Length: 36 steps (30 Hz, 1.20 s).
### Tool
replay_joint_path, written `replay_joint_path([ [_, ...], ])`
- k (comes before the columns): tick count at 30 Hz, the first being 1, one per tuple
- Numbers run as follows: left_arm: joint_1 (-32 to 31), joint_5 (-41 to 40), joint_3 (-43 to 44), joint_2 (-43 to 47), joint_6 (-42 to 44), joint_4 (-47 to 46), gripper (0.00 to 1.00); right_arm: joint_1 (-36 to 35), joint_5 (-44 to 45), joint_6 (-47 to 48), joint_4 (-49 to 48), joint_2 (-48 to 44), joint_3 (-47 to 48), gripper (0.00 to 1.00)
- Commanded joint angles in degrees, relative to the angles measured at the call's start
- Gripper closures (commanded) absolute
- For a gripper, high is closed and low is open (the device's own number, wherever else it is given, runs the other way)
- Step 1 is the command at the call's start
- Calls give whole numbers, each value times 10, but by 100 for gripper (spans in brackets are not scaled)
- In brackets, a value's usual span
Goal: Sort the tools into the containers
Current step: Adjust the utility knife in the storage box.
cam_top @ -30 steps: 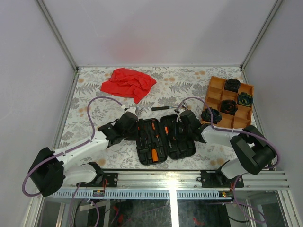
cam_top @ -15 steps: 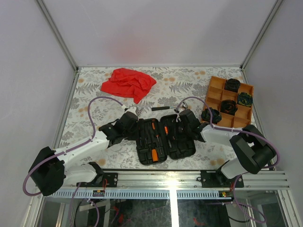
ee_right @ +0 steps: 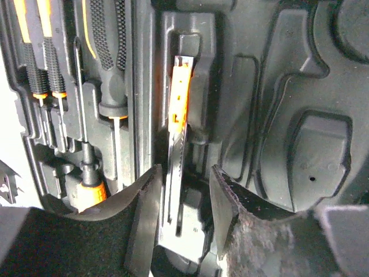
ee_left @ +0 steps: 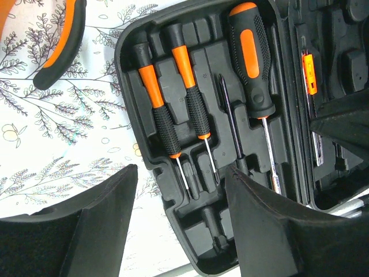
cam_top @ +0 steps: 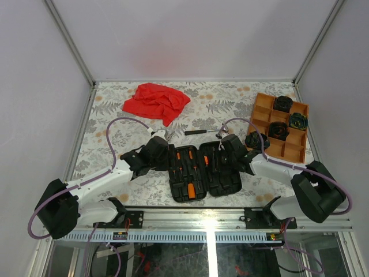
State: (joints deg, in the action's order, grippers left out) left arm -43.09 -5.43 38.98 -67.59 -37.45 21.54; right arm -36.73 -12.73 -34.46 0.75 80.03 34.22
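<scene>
1. The black tool case (cam_top: pixel 228 173) lies open and flat on the bench (cam_top: pixel 115 115) right in front of my two arms.
2. In its left half I see two small screwdrivers (ee_left: pixel 158 109) side by side. Next to them are a thin dark driver (ee_left: pixel 230 127) and a big screwdriver (ee_left: pixel 251 57), each seated in its own moulded slot.
3. In the right half, a slim orange-and-steel tool (ee_right: pixel 179 109) lies in a narrow slot close to the hinge.
4. My left fingers (ee_left: pixel 104 219) are spread wide above the blade ends of the small screwdrivers and hold nothing.
5. My right fingers (ee_right: pixel 144 225) stand apart on either side of the slim tool's lower end. A gap shows on each side, so they are not pinching it.
6. The orange tray (cam_top: pixel 265 103) sits at the right of the bench, apart from the case. It holds four dark coils (cam_top: pixel 283 104), each in its own compartment, and one of them is a greenish coil (cam_top: pixel 298 121).
7. The pliers (ee_left: pixel 63 34) lie on the bench just beside the case's far left corner, outside it.
8. The hammer (cam_top: pixel 198 132) lies on the bench just beyond the case.
9. A red cloth (cam_top: pixel 155 101) is crumpled at the far left.
</scene>
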Motion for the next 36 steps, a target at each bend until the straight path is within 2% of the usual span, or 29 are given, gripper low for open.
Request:
replay_joint_path([
  [1,-3,-15,2,0,3,-22,40,1,15,11,17,-46,2,53],
  [7,-3,-19,2,-1,4,-20,40,1,44,14,35,-69,0,52],
  [13,-2,-19,3,-1,3,-19,39,1,40,17,29,-57,-2,65],
  [21,-2,-16,3,-4,1,-20,40,1,-11,42,-15,-34,-1,74],
  [36,-2,-15,4,-6,0,-21,40,1,-19,67,-10,-18,16,76],
])
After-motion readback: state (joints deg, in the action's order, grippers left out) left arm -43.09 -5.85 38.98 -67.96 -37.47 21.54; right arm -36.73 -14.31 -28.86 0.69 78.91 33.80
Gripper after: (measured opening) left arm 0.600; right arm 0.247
